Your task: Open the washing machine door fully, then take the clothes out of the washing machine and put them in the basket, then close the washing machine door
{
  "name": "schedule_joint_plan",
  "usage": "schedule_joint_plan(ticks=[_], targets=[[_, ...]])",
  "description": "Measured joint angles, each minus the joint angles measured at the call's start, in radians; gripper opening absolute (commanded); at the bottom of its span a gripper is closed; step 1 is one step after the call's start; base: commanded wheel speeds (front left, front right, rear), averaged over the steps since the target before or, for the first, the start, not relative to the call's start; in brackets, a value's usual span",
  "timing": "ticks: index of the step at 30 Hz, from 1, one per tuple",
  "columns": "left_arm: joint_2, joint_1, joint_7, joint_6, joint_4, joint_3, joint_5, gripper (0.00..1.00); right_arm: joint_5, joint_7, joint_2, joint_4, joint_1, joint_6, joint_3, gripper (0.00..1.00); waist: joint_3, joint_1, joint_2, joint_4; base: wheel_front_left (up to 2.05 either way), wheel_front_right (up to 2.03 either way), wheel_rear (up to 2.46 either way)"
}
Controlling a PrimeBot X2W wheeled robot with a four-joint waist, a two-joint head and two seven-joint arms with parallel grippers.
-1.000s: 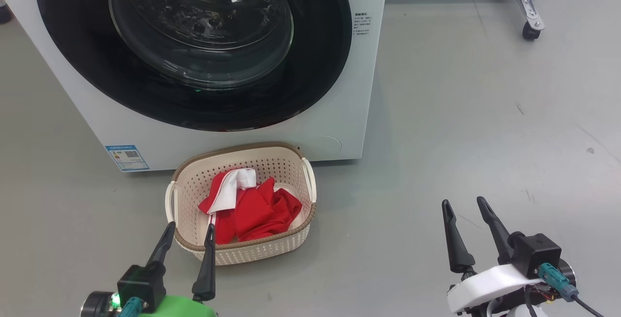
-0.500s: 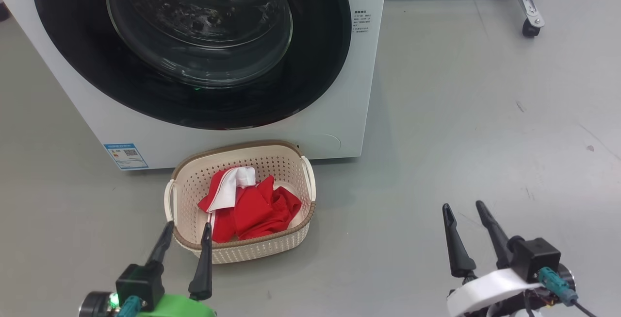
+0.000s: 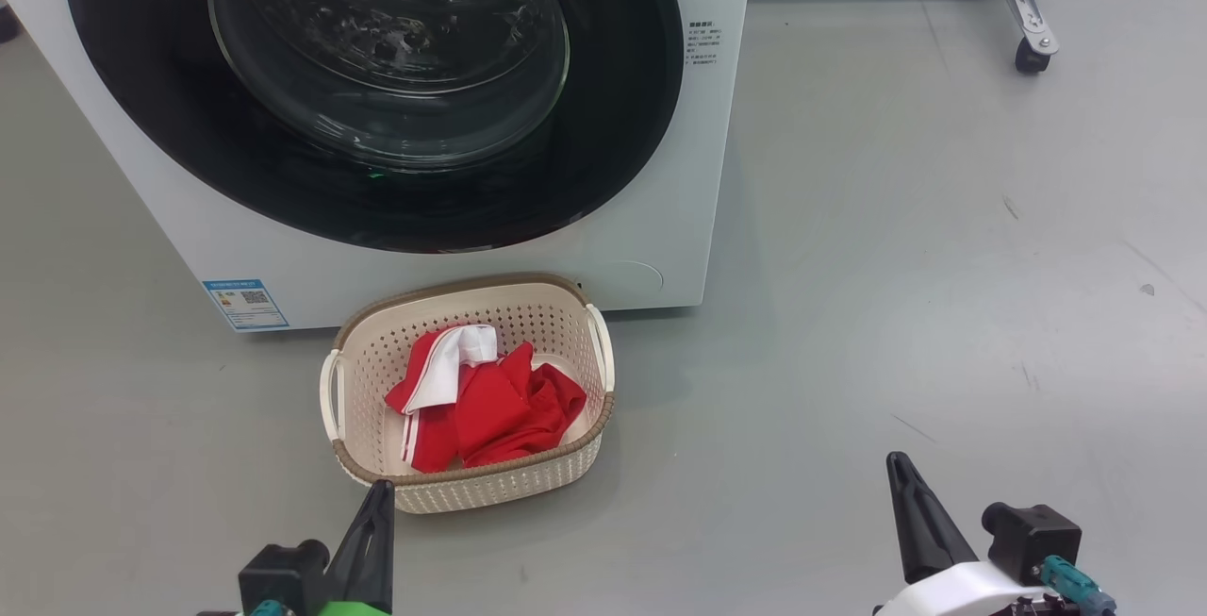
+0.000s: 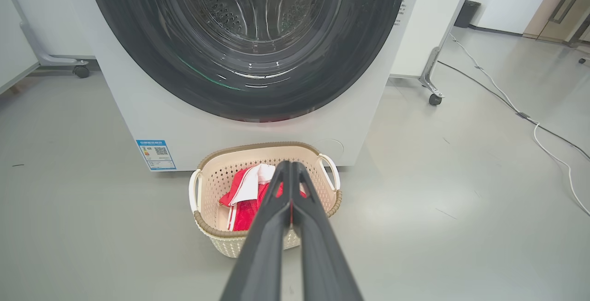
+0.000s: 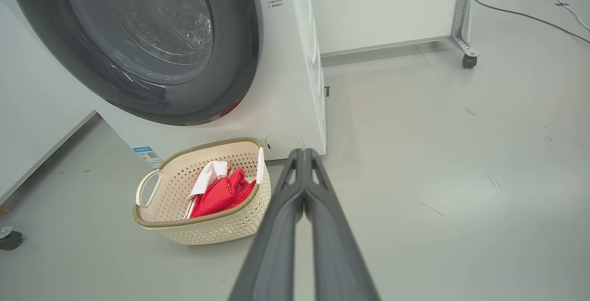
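Head view: scuffed grey floor (image 3: pixel 896 267), basket (image 3: pixel 490 491) before washing machine (image 3: pixel 651 239), castor (image 3: pixel 1031 60) beyond

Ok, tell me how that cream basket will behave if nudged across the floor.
The basket would probably slide easily, since the floor looks smooth and glossy. It is likely light, being perforated plastic holding only the clothes. It seems unlikely to tip, because it sits low and wide.

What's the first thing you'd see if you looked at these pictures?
The huge round black washing machine door, shut, sits at the top left of the head view. Right below it, bright red clothes lie in a cream basket on the grey floor.
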Motion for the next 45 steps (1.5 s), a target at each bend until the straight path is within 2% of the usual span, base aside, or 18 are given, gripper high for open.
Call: schedule_joint_plan(ticks=[45], targets=[[0.007,-0.028,0.084,-0.092,0.014,0.129,-0.62,0.0,0.579,0.138,0.001,-0.009,-0.045,0.046,-0.153,0.0,-0.017,0.0,0.0,0.005,0.0,0.0,0.0]])
